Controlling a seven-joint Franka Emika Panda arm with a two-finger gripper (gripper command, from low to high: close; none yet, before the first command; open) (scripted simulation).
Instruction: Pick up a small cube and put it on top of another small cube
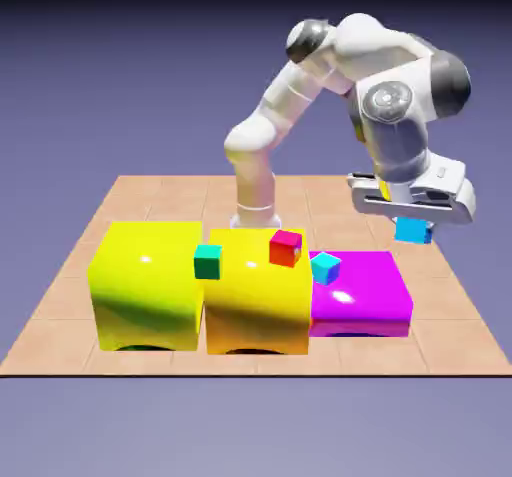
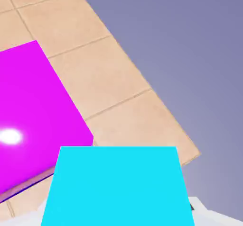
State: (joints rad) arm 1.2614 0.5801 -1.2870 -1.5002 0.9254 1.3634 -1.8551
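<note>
Blue cube (image 2: 117, 187); (snugly) inside claw (image 1: 412, 211)

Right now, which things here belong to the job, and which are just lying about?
Job:
- blue cube, in the gripper
- green cube

Lying about:
- red cube
- cyan cube
- yellow block
- orange block
- magenta block

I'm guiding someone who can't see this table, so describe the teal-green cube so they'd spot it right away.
Find the big yellow-green block at the exterior view's left, with the big orange-yellow block beside it. Near where those two meet, toward their top, shows the tiny teal-green cube. Its dark green sets it apart from the small red cube and the light-blue one.
</note>
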